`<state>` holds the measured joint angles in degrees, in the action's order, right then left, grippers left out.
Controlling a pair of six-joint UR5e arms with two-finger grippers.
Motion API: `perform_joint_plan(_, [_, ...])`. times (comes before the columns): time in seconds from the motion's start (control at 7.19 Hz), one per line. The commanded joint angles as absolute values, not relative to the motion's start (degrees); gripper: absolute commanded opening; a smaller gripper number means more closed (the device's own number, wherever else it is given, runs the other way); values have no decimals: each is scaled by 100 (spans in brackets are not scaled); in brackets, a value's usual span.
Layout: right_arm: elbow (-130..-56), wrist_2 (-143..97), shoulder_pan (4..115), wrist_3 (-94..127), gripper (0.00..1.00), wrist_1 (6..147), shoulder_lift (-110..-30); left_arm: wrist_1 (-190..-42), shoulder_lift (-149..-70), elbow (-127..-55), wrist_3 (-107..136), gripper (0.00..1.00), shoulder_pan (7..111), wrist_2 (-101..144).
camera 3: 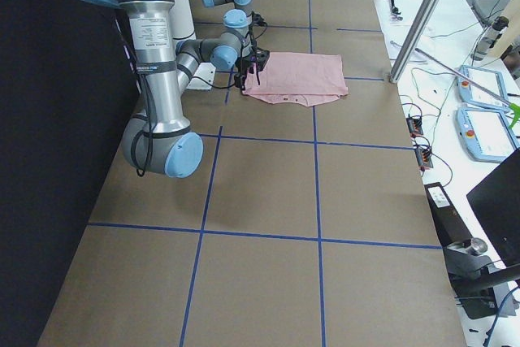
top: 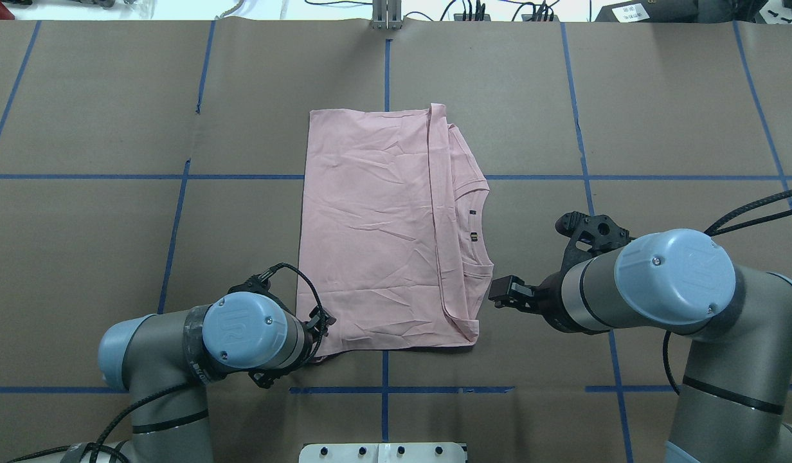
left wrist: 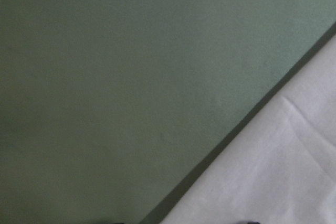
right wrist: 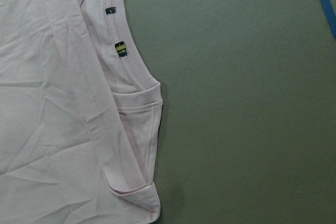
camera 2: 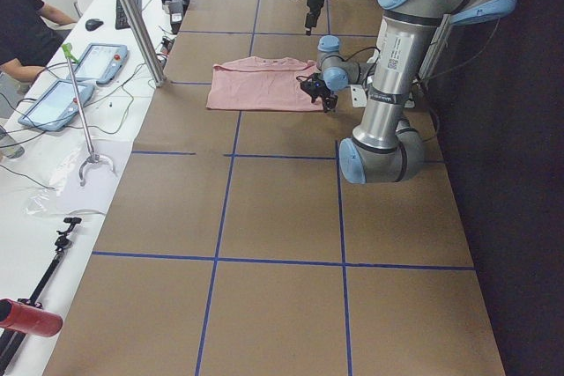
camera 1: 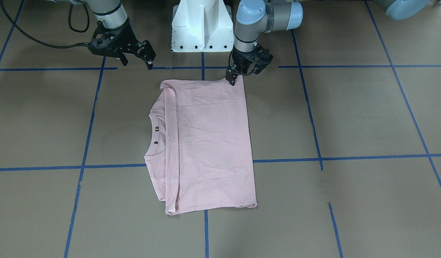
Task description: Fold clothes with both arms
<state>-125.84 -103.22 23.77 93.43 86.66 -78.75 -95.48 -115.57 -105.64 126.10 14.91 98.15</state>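
The pink T-shirt [camera 1: 209, 143] lies flat on the brown table, folded into a rectangle with plain pink fabric on top; the Snoopy drawing is hidden. Its ribbed collar [top: 476, 225] points toward my right arm and also shows in the right wrist view [right wrist: 131, 72]. My left gripper [camera 1: 234, 77] is down at the near hem corner of the shirt [left wrist: 273, 171], jaws apart, nothing held. In the overhead view it is mostly hidden under its wrist [top: 319, 325]. My right gripper [camera 1: 136, 59] is open and empty, raised above the table just beside the shirt's near shoulder corner [top: 467, 331].
The white pedestal base [camera 1: 200, 25] stands right behind the shirt's near edge. Blue tape lines [top: 386, 177] cross the brown table. An operator [camera 2: 22, 24], tablets [camera 2: 53, 103] and a metal pole [camera 2: 132, 15] are at the far side bench.
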Motion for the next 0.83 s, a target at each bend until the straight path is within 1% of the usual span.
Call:
perform_joint_plan(0.0, [-12577, -10327, 2373, 9343, 100, 8666, -7875, -9545, -11558, -10564, 12657, 8, 1485, 9782])
perform_joint_plan(0.14, [-12568, -10318, 2382, 9334, 100, 8666, -7875, -9536, -11558, -10608, 12604, 0, 1494, 9791])
perform_joint_plan(0.7, [-12446, -10301, 2338, 9369, 100, 8666, -7866, -9292, -11593, -10774, 12394, 0, 1485, 9817])
